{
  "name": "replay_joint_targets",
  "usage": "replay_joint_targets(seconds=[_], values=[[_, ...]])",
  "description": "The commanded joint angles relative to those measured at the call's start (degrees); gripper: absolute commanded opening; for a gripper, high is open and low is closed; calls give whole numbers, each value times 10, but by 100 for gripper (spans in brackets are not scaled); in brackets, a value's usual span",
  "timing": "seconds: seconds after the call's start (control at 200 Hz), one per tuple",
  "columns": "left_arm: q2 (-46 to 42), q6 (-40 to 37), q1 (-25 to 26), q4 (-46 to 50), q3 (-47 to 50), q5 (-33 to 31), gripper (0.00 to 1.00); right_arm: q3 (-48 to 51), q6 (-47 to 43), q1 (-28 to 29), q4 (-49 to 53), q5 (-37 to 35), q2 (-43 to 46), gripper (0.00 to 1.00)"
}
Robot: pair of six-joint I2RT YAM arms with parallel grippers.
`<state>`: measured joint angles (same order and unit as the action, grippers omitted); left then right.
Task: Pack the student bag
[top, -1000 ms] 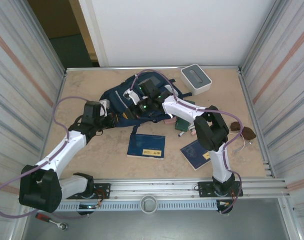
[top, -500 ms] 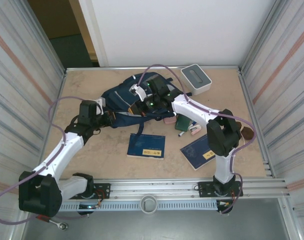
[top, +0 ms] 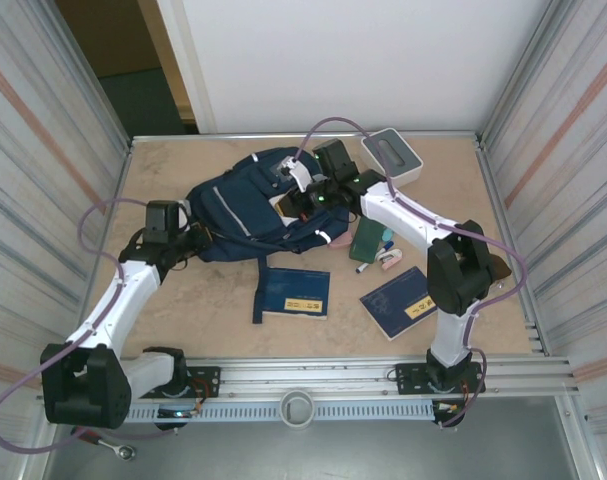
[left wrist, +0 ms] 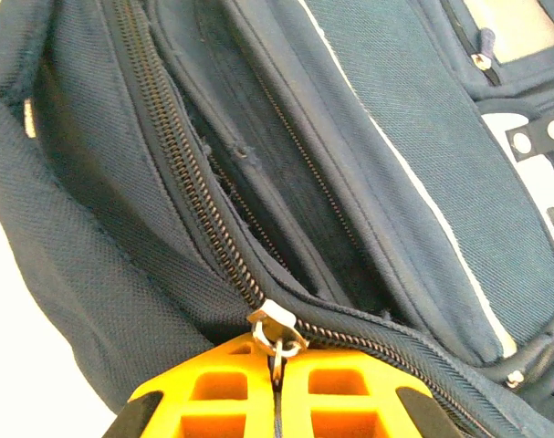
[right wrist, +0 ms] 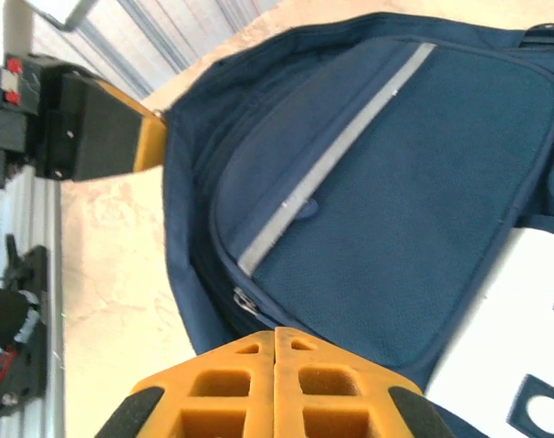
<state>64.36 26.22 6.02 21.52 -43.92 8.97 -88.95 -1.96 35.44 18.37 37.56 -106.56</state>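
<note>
The student bag (top: 245, 205) lies toward the back edge of the worktop (top: 173, 300), a little left of centre. The left gripper (left wrist: 277, 363) is at the bag's left end, its fingers clenched on the zipper pull (left wrist: 277, 328). The right gripper (right wrist: 275, 345) is over the bag's middle with fingers pressed together — whether fabric is caught between them I cannot tell.

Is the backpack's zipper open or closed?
Partly open: on the student bag, the zipper teeth gape apart above the slider, dark inside showing. The left gripper pinches its pull.
</note>
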Motion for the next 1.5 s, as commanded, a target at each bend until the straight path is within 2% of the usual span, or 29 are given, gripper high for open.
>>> replay_joint_targets(seconds=[0.0,0.055,0.135,0.291,0.421,0.506,0.631,0.797,0.912,1.022,1.092,1.273,1.368,1.493], values=[[-3,-9,13,-43,-28,78,0,-1,32,24,-42,13,-11,28],[-3,-12,21,-45,-30,99,0,-12,38,38,-48,15,-26,39],[-2,-12,28,-46,-34,122,0,-38,40,56,-42,21,-54,47],[-1,-12,32,-42,-36,132,0,-58,47,79,-46,28,-91,54],[1,-16,36,-39,-37,135,0,-70,55,87,-50,33,-115,55],[3,-19,42,-36,-37,131,0,-84,57,90,-46,33,-130,50],[7,-24,48,-25,-37,113,0,-92,63,89,-47,35,-139,35],[13,-28,50,-16,-38,99,0,-91,72,83,-49,49,-140,35],[16,-28,50,-17,-38,97,0,-92,68,82,-43,48,-140,19],[16,-28,50,-17,-38,96,0,-91,65,82,-35,47,-143,11],[17,-29,51,-18,-38,96,0,-91,65,82,-32,43,-143,0],[20,-36,66,-12,-40,88,0,-81,116,76,-60,-20,-133,0],[16,-31,70,7,-41,42,0,-63,127,69,-81,-38,-118,0],[4,-22,51,39,-44,-30,0,-33,90,69,-65,-71,-94,0]])
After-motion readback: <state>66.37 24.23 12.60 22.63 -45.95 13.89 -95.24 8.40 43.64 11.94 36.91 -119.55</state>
